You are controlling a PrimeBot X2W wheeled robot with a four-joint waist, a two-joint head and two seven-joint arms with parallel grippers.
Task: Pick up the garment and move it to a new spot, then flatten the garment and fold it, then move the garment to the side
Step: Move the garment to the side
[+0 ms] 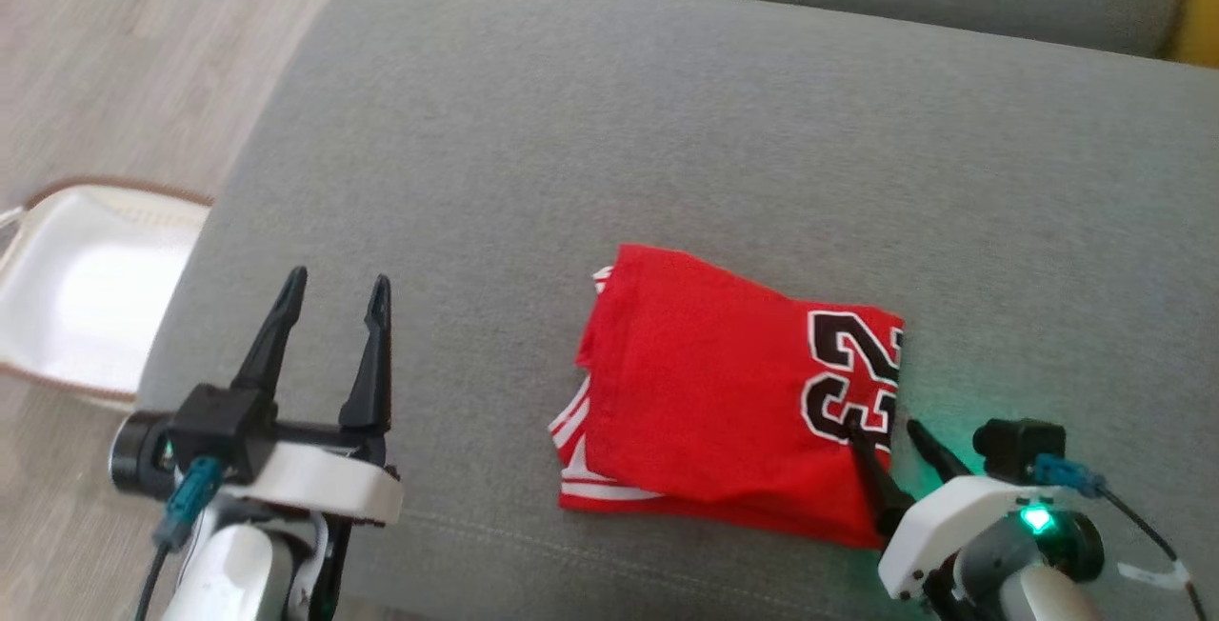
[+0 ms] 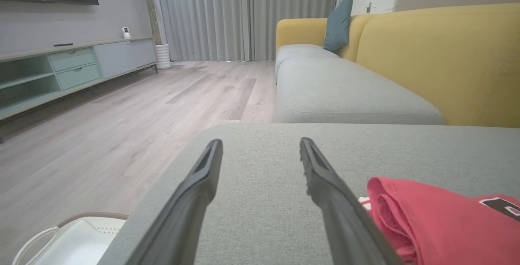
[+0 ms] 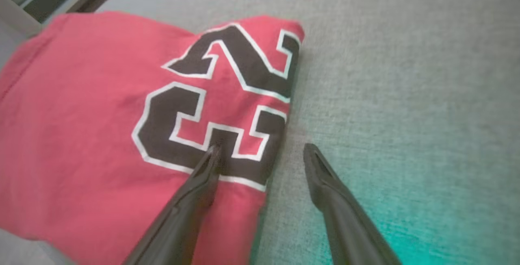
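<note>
The folded red garment point(image 1: 724, 383) lies on the grey sofa cushion point(image 1: 667, 126). The right gripper point(image 1: 881, 426) stands wide open and empty astride the garment's right edge, one finger over the black number, the other over bare cushion just beside. Judgement: moving it aside requires a bite through every layer at that edge, or the fold may spill; the left gripper point(image 1: 339, 278) is open, empty and well apart.

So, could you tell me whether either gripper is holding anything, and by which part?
Nothing is held. The left gripper is open over the cushion; the right gripper is open astride the numbered edge of the folded jersey.
</note>
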